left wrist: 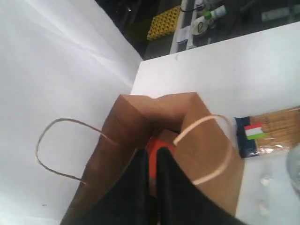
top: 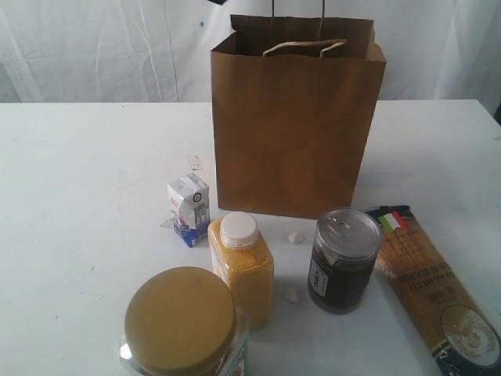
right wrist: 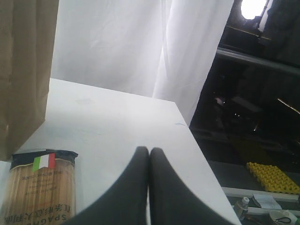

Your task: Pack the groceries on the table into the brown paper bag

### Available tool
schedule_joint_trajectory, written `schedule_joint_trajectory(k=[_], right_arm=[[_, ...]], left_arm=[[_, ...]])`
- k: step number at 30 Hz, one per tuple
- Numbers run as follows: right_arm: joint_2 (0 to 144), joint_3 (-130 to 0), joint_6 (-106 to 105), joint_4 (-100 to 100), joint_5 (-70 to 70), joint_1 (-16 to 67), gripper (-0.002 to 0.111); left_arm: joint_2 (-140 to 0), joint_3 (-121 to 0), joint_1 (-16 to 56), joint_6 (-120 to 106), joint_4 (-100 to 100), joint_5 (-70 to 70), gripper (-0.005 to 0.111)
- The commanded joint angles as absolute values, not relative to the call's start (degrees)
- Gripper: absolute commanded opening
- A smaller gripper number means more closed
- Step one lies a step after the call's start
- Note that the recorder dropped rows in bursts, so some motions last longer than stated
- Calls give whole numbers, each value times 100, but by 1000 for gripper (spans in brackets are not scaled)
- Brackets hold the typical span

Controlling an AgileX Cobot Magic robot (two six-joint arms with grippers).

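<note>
L pincer point(left wrist: 152, 151) moves high by the paper bag point(top: 293, 133) mouth, tips aimed nearer level than down, fingers closed to a sliver; red pouch point(left wrist: 159, 142) inside, below them. Paper bag upright, mid bench point(top: 78, 196). Spaghetti packet point(top: 427, 282) flat at its right, flag end far, long axis near-right. R pincer point(right wrist: 149, 150) closed, empty, right of the packet.

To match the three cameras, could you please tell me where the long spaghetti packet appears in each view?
Exterior view: the spaghetti packet lies at the lower right, just right of the dark jar, below the brown paper bag.
Left wrist view: only the packet's flag-labelled end shows, beside the bag.
Right wrist view: the packet lies by the bag's corner.
Shared landmark: the brown paper bag.
</note>
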State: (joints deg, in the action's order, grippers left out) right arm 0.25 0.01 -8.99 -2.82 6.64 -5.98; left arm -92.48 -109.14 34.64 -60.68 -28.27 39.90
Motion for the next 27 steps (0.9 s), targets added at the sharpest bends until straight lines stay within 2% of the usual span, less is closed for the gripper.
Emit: schedule_joint_trajectory(k=[1, 7, 11, 16, 21, 23, 27], right_arm=[[0, 0, -889, -285, 630, -578, 0], [0, 0, -889, -285, 630, -578, 0], [0, 0, -889, -285, 630, -578, 0], [0, 0, -889, -285, 630, -578, 0], [0, 0, -889, -285, 630, -578, 0], [0, 0, -889, -285, 630, -578, 0], [0, 0, -889, -285, 630, -578, 0]], left_arm=[[-8768, -10968, 3450, -5932, -2907, 5262, 0], [-8617, -10928, 3450, -3480, -1239, 6430, 0], [-8502, -10089, 3362, -2792, -210, 6333, 0], [-8310, -8629, 2586, -2270, -181, 5552, 0], [-7591, -7071, 1406, -1432, -260, 4268, 0], [-6649, -6015, 739, -997, -270, 3154, 0], [-5533, -4977, 34, -640, -251, 2150, 0]])
